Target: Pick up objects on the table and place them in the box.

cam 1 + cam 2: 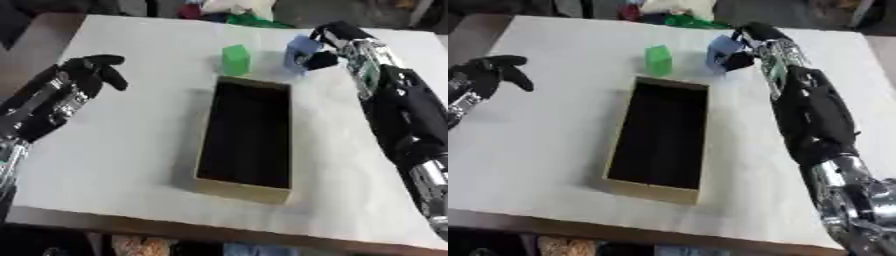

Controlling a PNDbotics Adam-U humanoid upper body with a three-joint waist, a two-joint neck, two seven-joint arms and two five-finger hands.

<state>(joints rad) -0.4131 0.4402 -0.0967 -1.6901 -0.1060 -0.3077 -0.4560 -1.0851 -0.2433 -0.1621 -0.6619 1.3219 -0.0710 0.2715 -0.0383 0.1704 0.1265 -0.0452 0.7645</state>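
A long open cardboard box point(248, 186) with a dark inside lies in the middle of the white table point(122, 145). Just beyond its far end stands a green block point(235, 59). To the right of that, a light blue block point(301, 51) is pinched between the thumb and fingers of my right hand point(331, 42), tilted and at or just above the table. My left hand point(86, 74) hovers over the table's left side, fingers curled downward, holding nothing.
Coloured items, red, white and green point(236, 12), lie past the table's far edge. My right forearm point(404, 115) stretches along the table's right side. The table's front edge point(219, 232) runs close below the box.
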